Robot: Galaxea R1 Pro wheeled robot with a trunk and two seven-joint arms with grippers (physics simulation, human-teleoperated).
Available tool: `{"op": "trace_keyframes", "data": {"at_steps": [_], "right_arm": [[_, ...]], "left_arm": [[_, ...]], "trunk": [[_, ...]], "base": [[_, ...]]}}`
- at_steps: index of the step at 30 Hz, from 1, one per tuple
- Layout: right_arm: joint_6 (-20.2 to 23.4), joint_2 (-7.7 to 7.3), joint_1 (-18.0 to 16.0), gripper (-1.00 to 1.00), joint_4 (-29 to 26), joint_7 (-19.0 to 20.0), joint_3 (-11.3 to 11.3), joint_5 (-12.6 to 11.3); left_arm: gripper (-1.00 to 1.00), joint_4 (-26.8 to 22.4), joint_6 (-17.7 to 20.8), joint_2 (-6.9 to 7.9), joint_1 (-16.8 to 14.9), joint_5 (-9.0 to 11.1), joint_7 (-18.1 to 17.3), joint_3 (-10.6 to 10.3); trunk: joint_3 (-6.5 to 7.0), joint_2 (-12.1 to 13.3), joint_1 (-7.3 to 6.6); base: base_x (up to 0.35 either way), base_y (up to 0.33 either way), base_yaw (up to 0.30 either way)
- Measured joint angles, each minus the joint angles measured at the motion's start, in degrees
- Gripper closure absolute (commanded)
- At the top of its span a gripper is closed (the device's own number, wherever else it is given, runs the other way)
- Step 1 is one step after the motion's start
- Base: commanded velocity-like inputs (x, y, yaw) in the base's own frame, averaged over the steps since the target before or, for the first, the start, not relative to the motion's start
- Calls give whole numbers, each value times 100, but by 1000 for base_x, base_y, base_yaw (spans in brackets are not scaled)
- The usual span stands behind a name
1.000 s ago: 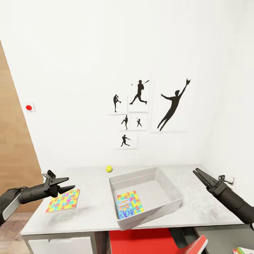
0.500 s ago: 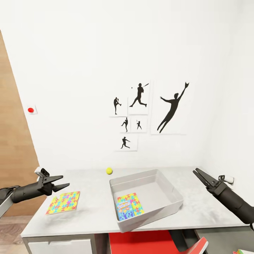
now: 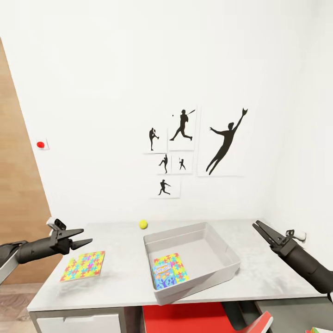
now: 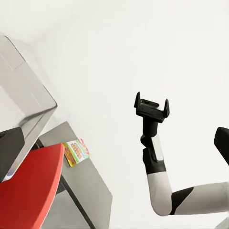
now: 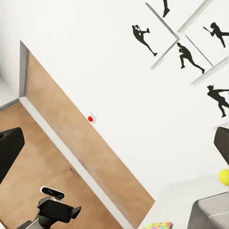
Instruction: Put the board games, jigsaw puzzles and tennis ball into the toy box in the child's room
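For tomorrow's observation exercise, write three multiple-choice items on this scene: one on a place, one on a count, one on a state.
1. Where is the tennis ball?
A. In the toy box
B. On the table behind the toy box
C. On the floor

2. How many jigsaw puzzles lie on the bare table?
A. One
B. Two
C. Three

3. The left tool is:
A. Open, holding nothing
B. Shut on the ball
C. Shut on a puzzle

Answers: 1 B, it rests near the wall beyond the toy box. 2 A, one jigsaw puzzle lies left of the box. 3 A, its fingers stand apart in air.
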Motion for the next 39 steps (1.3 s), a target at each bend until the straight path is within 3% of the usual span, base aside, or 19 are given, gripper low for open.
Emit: {"op": "trace_keyframes", "data": {"at_steps": [12,29,39], "right_arm": [[0,0,0,-100,3,-32,3,5],[0,-2,1,-100,8,-38,-1,4],[-8,3,0,-100,4,-46,0,6]], "left_arm": [[-100,-47,3,-8,1,-4,0,-7],[-100,-56,-6,5,0,-3,-1,-16],[-100,-57,-13,12,2,-4,0,18]], "trunk": [[0,1,3],[-33,2,2],[-38,0,0]], "base": [[-113,26,-4],[-118,60,-225],[-56,30,-41]]}}
